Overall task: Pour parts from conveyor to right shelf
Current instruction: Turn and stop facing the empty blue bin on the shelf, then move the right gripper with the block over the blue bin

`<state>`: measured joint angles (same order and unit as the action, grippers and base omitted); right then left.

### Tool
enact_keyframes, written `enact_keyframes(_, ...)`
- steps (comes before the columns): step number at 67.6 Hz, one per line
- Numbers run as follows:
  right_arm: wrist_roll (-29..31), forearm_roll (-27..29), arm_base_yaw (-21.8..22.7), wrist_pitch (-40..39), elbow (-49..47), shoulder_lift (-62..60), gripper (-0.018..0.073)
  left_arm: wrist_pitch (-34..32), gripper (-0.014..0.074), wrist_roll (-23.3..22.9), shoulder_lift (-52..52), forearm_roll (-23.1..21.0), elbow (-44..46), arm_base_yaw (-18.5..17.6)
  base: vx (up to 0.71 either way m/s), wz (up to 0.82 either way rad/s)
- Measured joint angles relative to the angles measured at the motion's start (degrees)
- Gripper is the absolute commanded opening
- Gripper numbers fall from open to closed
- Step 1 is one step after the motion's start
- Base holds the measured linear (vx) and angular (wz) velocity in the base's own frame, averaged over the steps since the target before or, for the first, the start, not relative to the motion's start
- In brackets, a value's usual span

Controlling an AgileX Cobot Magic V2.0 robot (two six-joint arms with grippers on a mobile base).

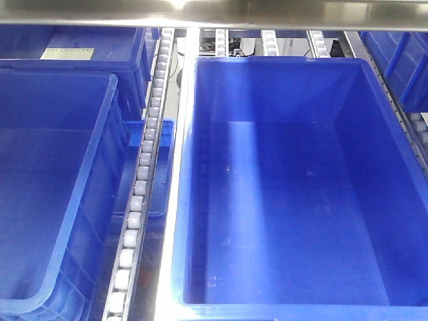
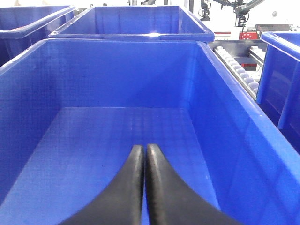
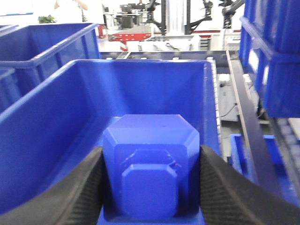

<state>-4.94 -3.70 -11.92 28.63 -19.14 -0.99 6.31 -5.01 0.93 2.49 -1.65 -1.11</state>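
Holding a bright-blue part (image 3: 151, 171) between its two black fingers (image 3: 70, 197), the right hand (image 3: 151, 201) sits above a deep-blue bin (image 3: 51, 122); fingers closed against both sides of the cube, octagonal knob facing the wrist camera. Bin interior beyond the part shows only bare blue wall.

Left hand (image 2: 142, 154): black fingers (image 2: 124, 187) pressed together, tips touching, nothing between them. It hangs over the bare, textured floor of another blue bin (image 2: 225, 108).

Front view: a large blue bin (image 1: 200, 167) on the right of the shelf, a second blue bin (image 1: 100, 167) on the left. A rail of small white rollers (image 1: 144, 167) runs near to far between them, on the stainless-steel frame (image 1: 214, 13). More blue bins sit far left and far right. Neither hand appears in the front view.
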Motion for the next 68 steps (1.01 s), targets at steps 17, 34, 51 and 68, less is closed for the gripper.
enact_keyframes(17, 0.2, 1.8, 0.0, -0.2, -0.4, 3.1, 0.0043, 0.0, -0.0006, 0.0, 0.0, 0.0, 0.0, 0.0, 0.0, 0.0)
enact_keyframes(34, 4.4, 3.0, -0.3, 0.0, -6.9, 17.4, 0.0048, 0.0, -0.0006, 0.0, 0.0, 0.0, 0.0, 0.0, 0.0, 0.0)
enact_keyframes(51, 5.4, 3.3, -7.8, -3.6, -16.0, 31.9, 0.0053, 0.0, -0.0006, 0.0, 0.0, 0.0, 0.0, 0.0, 0.0, 0.0)
enact_keyframes(68, 6.0, 4.4, -13.0, -3.5, -24.6, 50.4, 0.0059, 0.0, -0.0006, 0.0, 0.0, 0.0, 0.0, 0.0, 0.0, 0.0)
